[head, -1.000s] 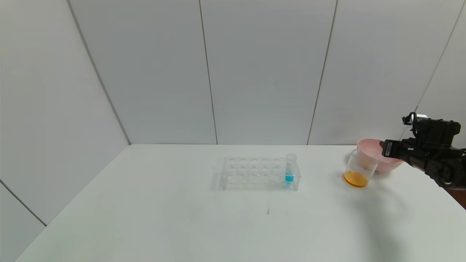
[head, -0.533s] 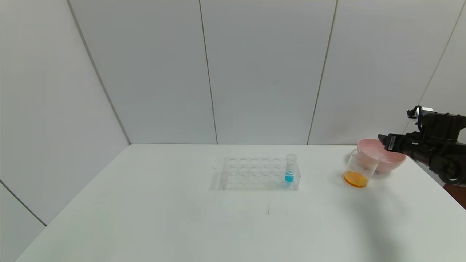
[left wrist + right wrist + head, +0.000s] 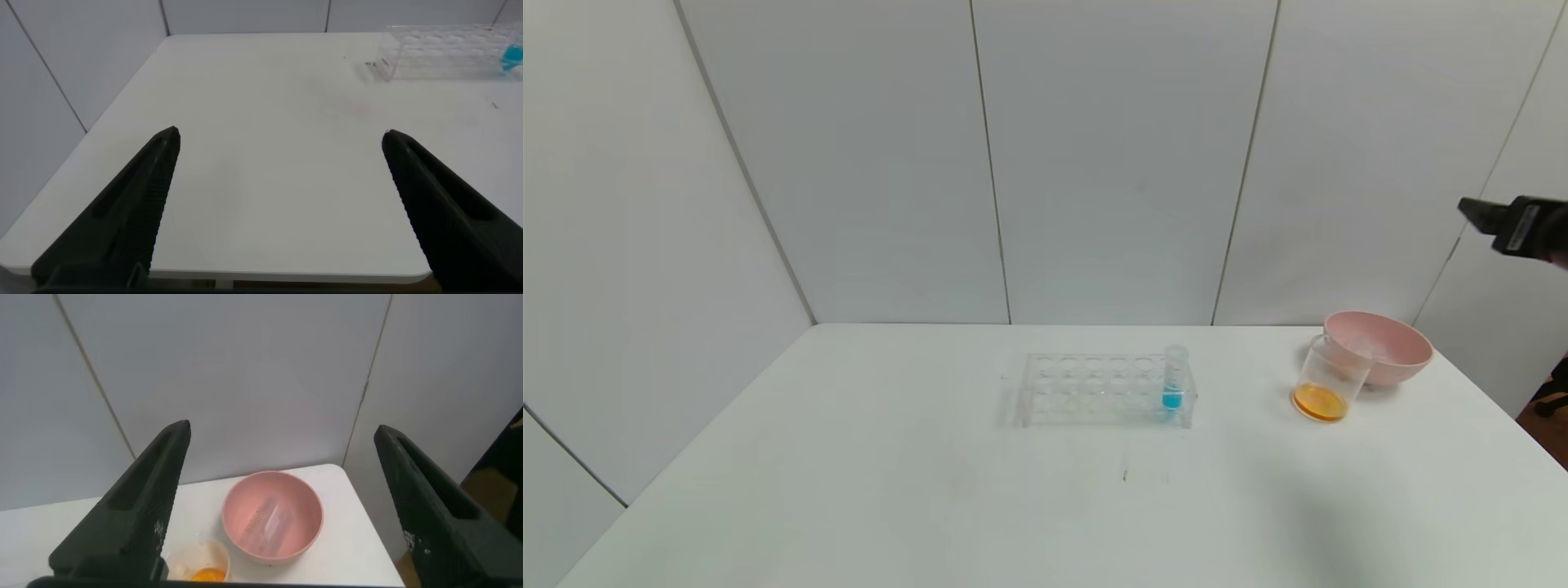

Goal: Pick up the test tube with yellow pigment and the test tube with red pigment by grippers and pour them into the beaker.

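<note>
The beaker stands on the white table, touching or just in front of the pink bowl, and holds a shallow layer of orange liquid, which suggests both pigments are already poured in. Inside the pink bowl, the right wrist view shows what look like clear emptied tubes; no tube with yellow or red liquid is visible anywhere. Well to the left of the beaker sits the clear tube rack, with only the blue-liquid tube in its end nearest the beaker.

The right gripper is high above and to the right of the beaker, its fingers spread wide and holding nothing. The left gripper is far to the left of the beaker, beyond the rack, over the table's near edge, also spread and empty.

The work appears finished. To retreat well, the right arm should clear upward and outward, away from the beaker's rim, so nothing tips.
</note>
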Robot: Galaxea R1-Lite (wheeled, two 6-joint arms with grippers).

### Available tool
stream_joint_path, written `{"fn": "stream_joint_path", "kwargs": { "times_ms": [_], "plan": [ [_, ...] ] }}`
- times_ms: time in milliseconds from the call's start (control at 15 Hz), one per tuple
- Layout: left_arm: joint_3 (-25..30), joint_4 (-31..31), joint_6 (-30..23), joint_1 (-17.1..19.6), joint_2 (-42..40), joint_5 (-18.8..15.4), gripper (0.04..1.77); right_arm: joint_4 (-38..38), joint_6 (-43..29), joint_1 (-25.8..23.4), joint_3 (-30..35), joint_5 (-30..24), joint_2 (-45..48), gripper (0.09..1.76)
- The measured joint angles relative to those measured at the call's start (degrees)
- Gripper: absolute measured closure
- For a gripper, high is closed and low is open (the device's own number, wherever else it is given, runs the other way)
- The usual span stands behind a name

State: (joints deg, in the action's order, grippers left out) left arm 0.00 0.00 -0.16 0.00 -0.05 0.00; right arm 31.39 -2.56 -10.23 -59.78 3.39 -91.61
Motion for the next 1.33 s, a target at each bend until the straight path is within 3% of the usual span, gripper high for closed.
{"fn": "stream_joint_path", "kwargs": {
  "times_ms": [333, 733, 933, 1333],
  "plan": [
    [0.00, 0.00, 0.00, 0.00, 0.00, 0.00, 0.05, -8.16, -0.09, 0.48, 10.40, -0.24, 31.03, 0.20],
    [0.00, 0.00, 0.02, 0.00, 0.00, 0.00, 0.05, -14.46, 1.96, 4.33, 33.46, 3.78, 66.89, 0.17],
    [0.00, 0.00, 0.00, 0.00, 0.00, 0.00, 0.05, -17.43, 2.43, 5.83, 43.56, 2.08, 73.73, 0.16],
    [0.00, 0.00, 0.00, 0.00, 0.00, 0.00, 0.05, -22.44, 4.66, 9.07, 56.45, -0.33, 82.97, 0.15]
  ]
}}
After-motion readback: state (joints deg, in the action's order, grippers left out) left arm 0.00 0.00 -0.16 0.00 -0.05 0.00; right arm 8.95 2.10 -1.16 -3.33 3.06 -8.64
